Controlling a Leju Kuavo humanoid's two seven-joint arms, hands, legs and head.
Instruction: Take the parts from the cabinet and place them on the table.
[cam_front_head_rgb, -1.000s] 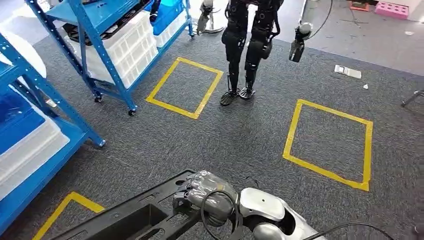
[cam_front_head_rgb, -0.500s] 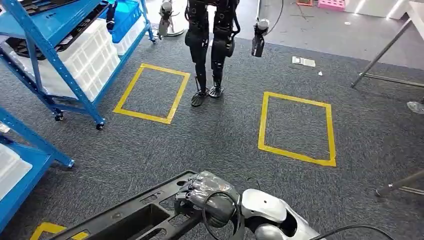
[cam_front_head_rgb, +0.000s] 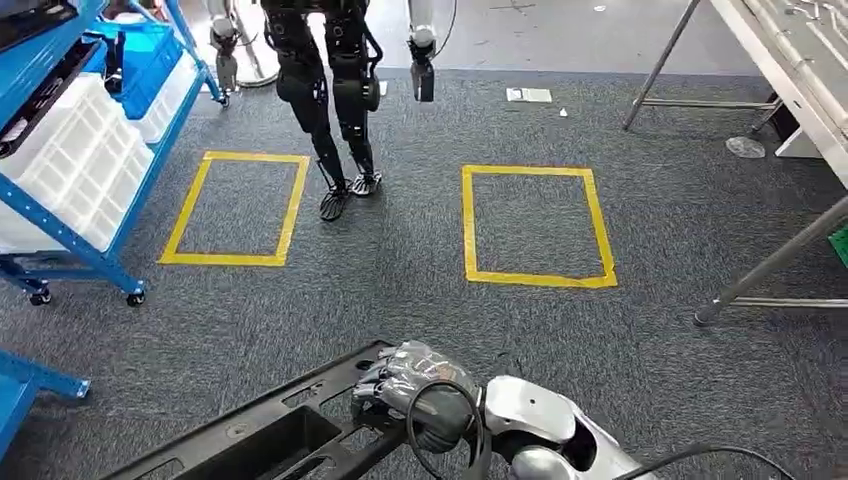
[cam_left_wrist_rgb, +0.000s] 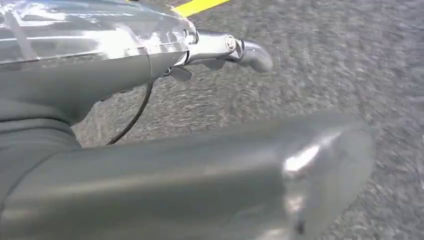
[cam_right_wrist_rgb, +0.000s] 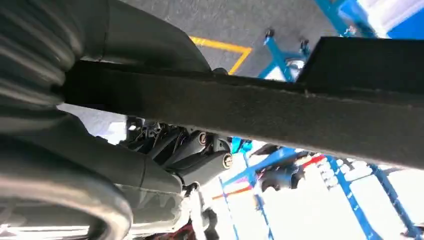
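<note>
Right hand (cam_front_head_rgb: 415, 390) has its fingers (cam_front_head_rgb: 385, 382) clenched on the rim of the long black moulded plastic part (cam_front_head_rgb: 270, 430), carried low in front of the body, away from the blue steel cabinet (cam_front_head_rgb: 70, 150). Left hand (cam_left_wrist_rgb: 150, 165): open and empty. Pickup looks done; placing on the grey metal tabletop (cam_front_head_rgb: 790, 60) remains.

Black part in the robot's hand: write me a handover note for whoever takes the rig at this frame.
Right hand: grips the rim of the black part, carried low in front of the body.
Left hand: blurred in the wrist view, but open and empty.
Blue cabinet stands on the left; the table is ahead on the right.
Another humanoid robot stands between the yellow floor squares.
Done: part is off the cabinet.
Left: reach the table and set the part down.
</note>
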